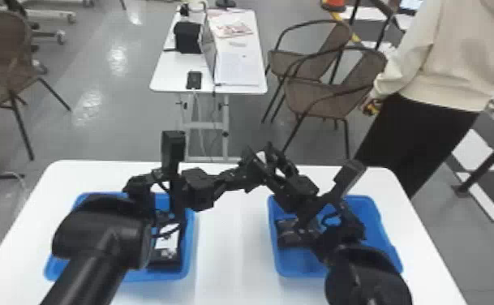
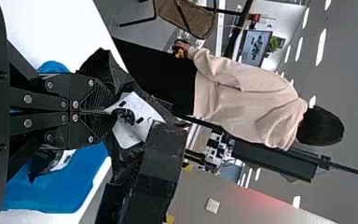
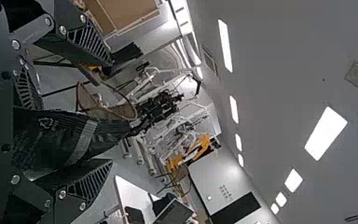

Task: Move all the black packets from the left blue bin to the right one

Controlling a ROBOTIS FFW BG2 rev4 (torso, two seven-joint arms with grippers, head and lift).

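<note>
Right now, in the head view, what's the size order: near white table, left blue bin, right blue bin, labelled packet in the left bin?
Near white table
Left blue bin and right blue bin: too alike to rank
Labelled packet

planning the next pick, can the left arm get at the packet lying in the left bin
Probably not: the left end effector is shut on another packet, which it would likely need to release before gripping the binned packet.

Bright ceiling lights (image 3: 325, 133), glare on grey floor (image 1: 132, 109)
</note>
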